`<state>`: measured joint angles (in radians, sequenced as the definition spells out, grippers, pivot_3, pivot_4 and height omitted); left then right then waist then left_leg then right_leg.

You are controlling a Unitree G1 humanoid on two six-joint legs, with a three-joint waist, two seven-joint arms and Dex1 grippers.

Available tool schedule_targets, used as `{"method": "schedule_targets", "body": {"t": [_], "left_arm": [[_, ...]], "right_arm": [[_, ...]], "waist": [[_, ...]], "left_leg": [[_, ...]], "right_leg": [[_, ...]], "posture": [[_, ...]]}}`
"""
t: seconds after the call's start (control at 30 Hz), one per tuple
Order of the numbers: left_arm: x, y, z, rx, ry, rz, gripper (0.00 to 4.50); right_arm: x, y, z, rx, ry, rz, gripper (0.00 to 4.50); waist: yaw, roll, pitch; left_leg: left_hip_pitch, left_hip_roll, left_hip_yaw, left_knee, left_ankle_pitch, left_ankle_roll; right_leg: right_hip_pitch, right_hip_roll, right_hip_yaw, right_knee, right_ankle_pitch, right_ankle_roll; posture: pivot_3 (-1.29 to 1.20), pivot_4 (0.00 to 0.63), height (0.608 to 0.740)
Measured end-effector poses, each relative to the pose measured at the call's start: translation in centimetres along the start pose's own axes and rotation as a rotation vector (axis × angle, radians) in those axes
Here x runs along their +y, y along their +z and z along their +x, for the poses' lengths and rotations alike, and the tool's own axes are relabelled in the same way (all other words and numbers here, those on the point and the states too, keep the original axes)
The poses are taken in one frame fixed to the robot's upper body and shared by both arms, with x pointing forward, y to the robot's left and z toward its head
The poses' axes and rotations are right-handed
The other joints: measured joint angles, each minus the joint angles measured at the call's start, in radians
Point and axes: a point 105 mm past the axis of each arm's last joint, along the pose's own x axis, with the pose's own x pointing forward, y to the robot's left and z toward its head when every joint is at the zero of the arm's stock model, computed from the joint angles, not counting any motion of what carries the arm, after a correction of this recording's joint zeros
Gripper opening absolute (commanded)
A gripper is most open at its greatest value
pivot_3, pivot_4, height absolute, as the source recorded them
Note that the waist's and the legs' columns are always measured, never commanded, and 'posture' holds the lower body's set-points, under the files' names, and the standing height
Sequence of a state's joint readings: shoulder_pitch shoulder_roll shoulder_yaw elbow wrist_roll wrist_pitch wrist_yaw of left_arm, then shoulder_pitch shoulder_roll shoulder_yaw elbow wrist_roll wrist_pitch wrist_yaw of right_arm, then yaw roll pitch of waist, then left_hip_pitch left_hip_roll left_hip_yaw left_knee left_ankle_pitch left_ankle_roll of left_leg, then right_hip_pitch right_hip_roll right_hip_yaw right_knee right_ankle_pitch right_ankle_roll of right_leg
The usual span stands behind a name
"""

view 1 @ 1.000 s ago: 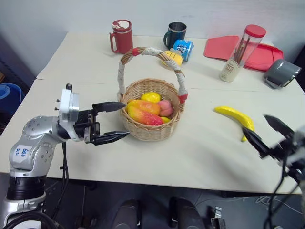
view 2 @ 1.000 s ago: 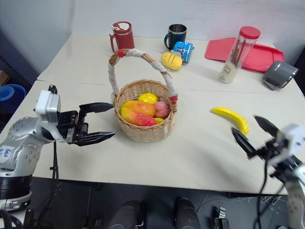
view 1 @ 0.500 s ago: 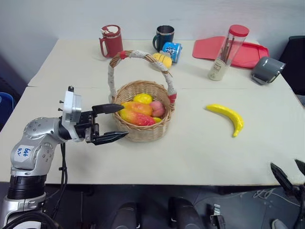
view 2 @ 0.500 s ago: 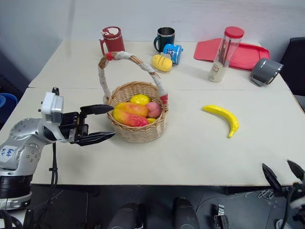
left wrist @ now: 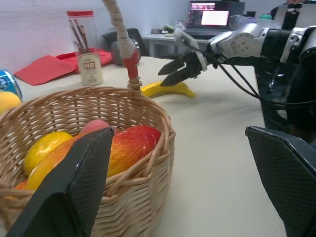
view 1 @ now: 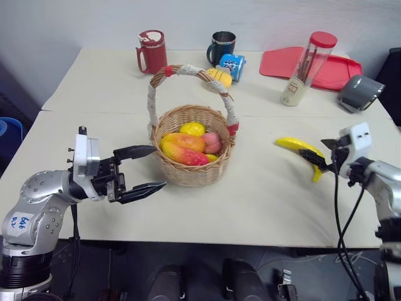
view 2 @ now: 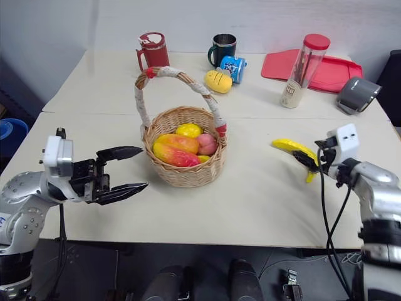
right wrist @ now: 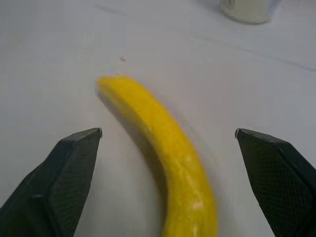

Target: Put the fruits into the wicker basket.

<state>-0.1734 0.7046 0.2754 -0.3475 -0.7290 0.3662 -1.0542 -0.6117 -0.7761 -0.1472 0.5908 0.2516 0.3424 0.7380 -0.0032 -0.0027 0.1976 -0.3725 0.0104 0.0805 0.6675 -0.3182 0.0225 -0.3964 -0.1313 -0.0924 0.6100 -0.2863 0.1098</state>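
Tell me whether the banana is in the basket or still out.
Out. The banana lies on the table, apart from the wicker basket, between the open fingers of the right gripper.

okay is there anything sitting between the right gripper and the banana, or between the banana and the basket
Nothing visible does. The right gripper is open, its fingers either side of the banana with bare table between. The stretch from the banana to the wicker basket is bare too, though the basket's arched handle spans its opening.
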Motion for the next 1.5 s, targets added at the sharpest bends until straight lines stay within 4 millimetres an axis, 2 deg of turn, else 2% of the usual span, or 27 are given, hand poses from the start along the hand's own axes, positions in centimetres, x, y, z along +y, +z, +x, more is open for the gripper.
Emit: {"method": "schedule_targets", "body": {"t": [0.07, 0.17, 0.43, 0.5, 0.6, 0.67, 0.8, 0.87, 0.9, 0.97, 1.03, 1.07, 1.17, 1.27, 1.33, 1.5], "left_arm": [[-0.1, -0.2, -0.2, 0.009, 0.02, 0.005, 4.5], [-0.4, -0.5, -0.6, 0.022, 0.043, 0.007, 4.5], [-0.4, -0.7, -1.1, 0.028, 0.074, 0.006, 4.5], [-0.4, -0.7, -1.2, 0.026, 0.078, 0.01, 4.5], [-0.2, -0.8, -1.3, 0.029, 0.099, 0.015, 4.5], [0.1, -0.9, -1.6, 0.019, 0.131, 0.015, 4.5], [0.6, -1.6, -2.9, 0.027, 0.2, -0.015, 4.5], [0.7, -1.7, -3.3, 0.03, 0.218, -0.018, 4.5], [0.7, -1.8, -3.7, 0.031, 0.237, -0.016, 4.5], [1.1, -2.1, -4.6, 0.023, 0.298, -0.032, 4.5], [0.8, -2.4, -5.2, 0.035, 0.327, -0.053, 4.5], [0.7, -2.5, -5.2, 0.039, 0.328, -0.058, 4.5], [0.3, -2.4, -5.9, 0.06, 0.347, -0.063, 4.5], [0.4, -2.2, -6.4, 0.063, 0.373, -0.059, 4.5], [0.3, -1.8, -6.4, 0.06, 0.384, -0.05, 4.5], [-0.2, -1.4, -5.8, 0.057, 0.381, -0.044, 4.5]], "right_arm": [[-0.9, -0.3, 0.6, 0.042, -0.037, -0.004, 4.48], [-1.1, -1.3, 0.8, 0.094, -0.023, 0.014, 3.87], [0.2, -1.5, 0.4, 0.104, 0.126, 0.056, 1.2], [0.7, -1.5, -0.6, 0.084, 0.198, 0.064, 0.84], [2.2, -0.6, -2.7, 0.052, 0.344, 0.035, 0.84], [4.7, 1.3, -4.8, -0.001, 0.499, 0.017, 0.84], [11.8, 5.2, -9.4, -0.051, 0.877, 0.027, 0.84], [14.9, 6.5, -10.7, -0.062, 1.003, 0.013, 0.84], [16.5, 7.2, -10.8, -0.085, 1.044, 0.019, 0.84], [20.8, 9.1, -9.6, -0.178, 1.104, 0.024, 0.84], [24.2, 10.5, -7.8, -0.216, 1.107, 0.036, 0.84], [25.3, 11.1, -7.2, -0.232, 1.098, 0.045, 0.84], [29.3, 15.0, -5.0, -0.343, 1.034, 0.132, 0.84], [30.7, 16.0, -4.3, -0.355, 0.993, 0.141, 0.84], [31.4, 16.7, -3.1, -0.365, 0.91, 0.158, 0.84], [30.9, 17.6, -0.7, -0.392, 0.689, 0.153, 0.84]], "waist": [[0.001, 0.0, 0.0], [-0.002, 0.0, 0.0], [0.002, 0.0, 0.0], [0.003, 0.0, 0.0], [0.002, 0.001, 0.001], [-0.001, 0.002, 0.001], [-0.006, 0.002, 0.001], [-0.003, -0.001, 0.002], [-0.002, -0.002, 0.001], [-0.01, -0.003, 0.001], [-0.014, -0.003, 0.001], [-0.016, -0.003, 0.001], [-0.021, -0.004, 0.0], [-0.019, -0.006, -0.001], [-0.025, -0.007, -0.002], [-0.027, -0.007, -0.002]], "left_leg": [[0.0, 0.0, 0.0, 0.0, 0.0, 0.0], [-0.002, 0.002, 0.0, -0.001, 0.0, -0.001], [-0.001, 0.002, 0.0, 0.001, 0.0, -0.001], [-0.001, 0.002, -0.001, 0.001, 0.0, -0.001], [-0.001, 0.002, -0.001, 0.0, 0.0, -0.001], [-0.001, 0.004, 0.0, -0.001, -0.001, -0.002], [0.001, 0.007, 0.0, -0.001, -0.003, -0.005], [0.001, 0.008, -0.002, -0.001, -0.004, -0.005], [0.002, 0.008, -0.002, -0.001, -0.005, -0.006], [0.001, 0.009, -0.002, -0.001, -0.007, -0.01], [0.0, 0.009, -0.002, -0.002, -0.005, -0.013], [-0.003, 0.008, -0.001, -0.002, -0.004, -0.013], [-0.018, 0.007, -0.002, 0.0, 0.002, -0.01], [-0.023, 0.004, -0.002, 0.0, 0.003, -0.007], [-0.024, 0.001, 0.001, 0.001, 0.003, -0.004], [-0.023, 0.001, 0.006, 0.002, 0.002, -0.001]], "right_leg": [[0.0, 0.0, 0.0, 0.0, 0.0, 0.0], [0.0, 0.001, -0.001, 0.0, 0.0, 0.0], [0.0, 0.001, -0.001, 0.0, 0.0, 0.0], [0.0, 0.001, -0.001, 0.0, 0.0, 0.0], [0.0, 0.001, -0.001, 0.001, 0.0, 0.001], [0.0, 0.0, 0.0, 0.001, 0.0, 0.001], [0.0, 0.001, 0.0, -0.001, 0.0, 0.0], [0.0, 0.001, -0.001, -0.002, 0.0, -0.002], [0.0, 0.0, -0.001, -0.002, 0.0, -0.002], [-0.001, 0.0, 0.004, -0.002, 0.002, -0.005], [-0.004, 0.0, 0.007, 0.0, 0.001, -0.006], [-0.008, 0.0, 0.008, 0.001, 0.001, -0.006], [-0.025, 0.0, 0.008, 0.013, 0.001, -0.007], [-0.029, 0.0, 0.002, 0.015, 0.001, -0.007], [-0.03, -0.001, -0.002, 0.015, 0.002, -0.006], [-0.03, -0.002, -0.004, 0.013, 0.003, -0.004]], "posture": [[0.0, 0.15, 0.74], [0.0, 0.15, 0.74], [0.0, 0.15, 0.74], [0.0, 0.15, 0.74], [0.0, 0.15, 0.74], [0.0, 0.15, 0.74], [0.0, 0.15, 0.74], [0.0, 0.15, 0.74], [0.0, 0.15, 0.74], [0.0, 0.15, 0.74], [0.0, 0.15, 0.74], [0.0, 0.15, 0.74], [0.0, 0.15, 0.74], [0.0, 0.15, 0.74], [0.0, 0.15, 0.74], [0.0, 0.15, 0.74]]}}
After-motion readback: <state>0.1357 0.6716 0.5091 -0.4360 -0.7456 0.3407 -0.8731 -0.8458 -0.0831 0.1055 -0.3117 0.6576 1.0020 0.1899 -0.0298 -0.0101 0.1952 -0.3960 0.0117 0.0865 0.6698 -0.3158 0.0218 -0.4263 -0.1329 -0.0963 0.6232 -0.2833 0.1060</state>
